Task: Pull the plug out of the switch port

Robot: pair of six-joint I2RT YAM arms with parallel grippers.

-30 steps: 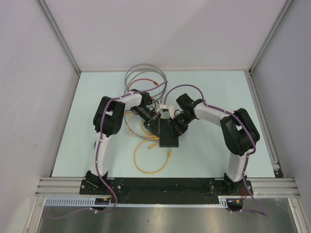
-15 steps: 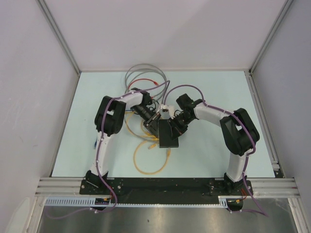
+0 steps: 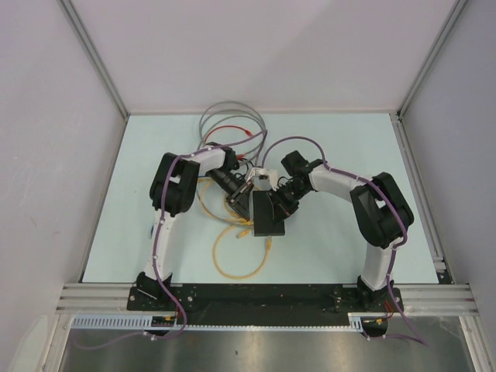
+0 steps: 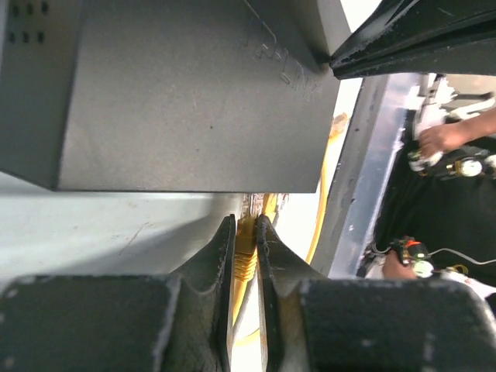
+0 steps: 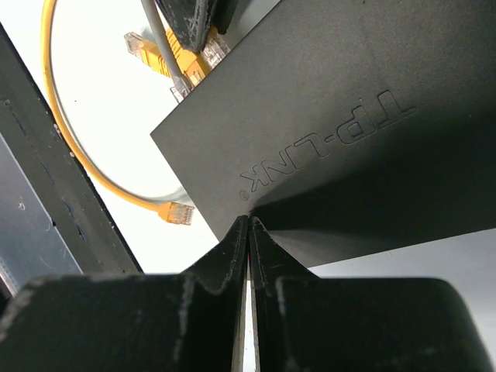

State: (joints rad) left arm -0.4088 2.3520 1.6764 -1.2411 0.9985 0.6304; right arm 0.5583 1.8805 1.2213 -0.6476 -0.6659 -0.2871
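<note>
Nearest the bases a loose yellow cable (image 3: 232, 267) loops on the table (image 3: 349, 147). Just beyond it lies the switch (image 3: 269, 215), between the two arms, with a gripper at each side.

The left gripper (image 4: 246, 225) is the one on the job. Its jaws stand narrow and nip the yellow plug (image 4: 245, 252) right at the switch's edge. The plug's long axis runs in line with the fingers and meets that edge square on, so my guess is that the pull goes straight back along the fingers, away from the box.

The right gripper (image 5: 249, 225) has its jaws all but closed, tips set against a corner of the switch on the other side. Whether they pinch the rim or only press on it I cannot tell; either way it looks placed to brace the box.

The port is hidden under the switch's edge, and so is the plug's latch. Whether the plug is seated or already free cannot be made out.

At the far side lie a grey cable (image 3: 225, 108) and a red cable (image 3: 232, 126)
</note>
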